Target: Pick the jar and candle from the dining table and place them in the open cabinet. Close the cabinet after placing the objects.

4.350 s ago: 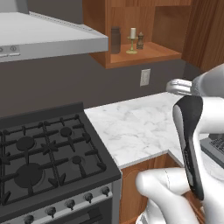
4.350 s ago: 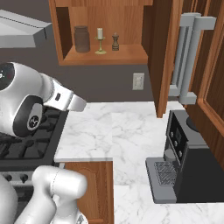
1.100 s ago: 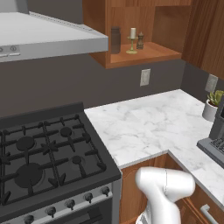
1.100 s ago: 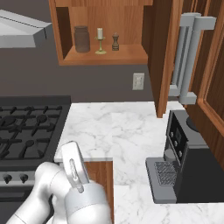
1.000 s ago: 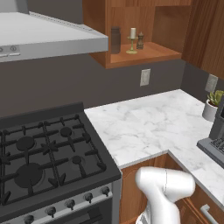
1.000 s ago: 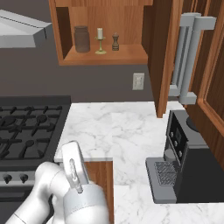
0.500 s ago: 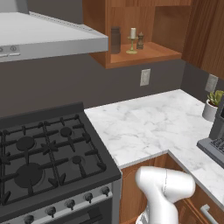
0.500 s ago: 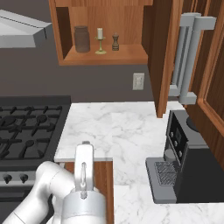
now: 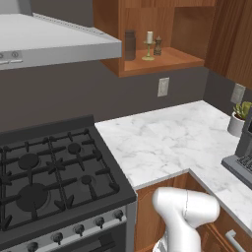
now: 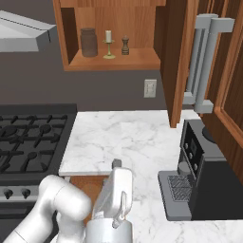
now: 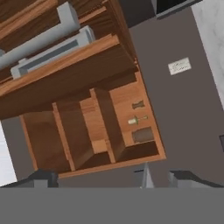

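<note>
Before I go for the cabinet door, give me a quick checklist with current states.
1. Jar on the cabinet shelf: ok.
2. Candle upright beside it: ok.
3. Both set back from the shelf edge, clear of the door's swing: ok.
4. Door still open, handle in sight: ok, closing not yet done.
5. Gripper empty: ok, nothing between the tips.
6. Reach to the handle from the arm's low pose: cannot tell.

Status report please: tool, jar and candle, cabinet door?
Tool open, empty. Jar and candle on the cabinet shelf. Cabinet door open, nothing blocking it.
</note>
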You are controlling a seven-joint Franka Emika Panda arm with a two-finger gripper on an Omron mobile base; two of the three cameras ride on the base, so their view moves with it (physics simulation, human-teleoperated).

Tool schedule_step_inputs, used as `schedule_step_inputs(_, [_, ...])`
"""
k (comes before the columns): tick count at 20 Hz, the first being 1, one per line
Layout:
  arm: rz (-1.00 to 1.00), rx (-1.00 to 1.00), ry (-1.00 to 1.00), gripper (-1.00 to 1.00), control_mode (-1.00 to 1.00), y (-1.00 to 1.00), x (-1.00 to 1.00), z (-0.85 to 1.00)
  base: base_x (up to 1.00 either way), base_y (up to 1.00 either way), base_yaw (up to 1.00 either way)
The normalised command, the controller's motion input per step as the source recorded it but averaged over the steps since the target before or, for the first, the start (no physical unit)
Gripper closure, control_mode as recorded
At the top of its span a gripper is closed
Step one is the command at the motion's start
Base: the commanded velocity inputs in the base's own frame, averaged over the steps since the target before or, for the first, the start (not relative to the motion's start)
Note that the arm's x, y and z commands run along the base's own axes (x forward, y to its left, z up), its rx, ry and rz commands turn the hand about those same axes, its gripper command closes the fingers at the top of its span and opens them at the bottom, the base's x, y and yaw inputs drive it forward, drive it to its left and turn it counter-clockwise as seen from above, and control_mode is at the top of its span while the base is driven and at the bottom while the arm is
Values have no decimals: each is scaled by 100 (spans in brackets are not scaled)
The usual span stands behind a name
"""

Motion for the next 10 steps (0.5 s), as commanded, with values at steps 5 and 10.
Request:
schedule_step_inputs(5, [-7, 6, -15, -100, -100, -5, 0, 0, 0, 0, 0])
schedule_step_inputs(10, [-9, 1, -20, -100, -100, 0, 0, 0, 0, 0, 0])
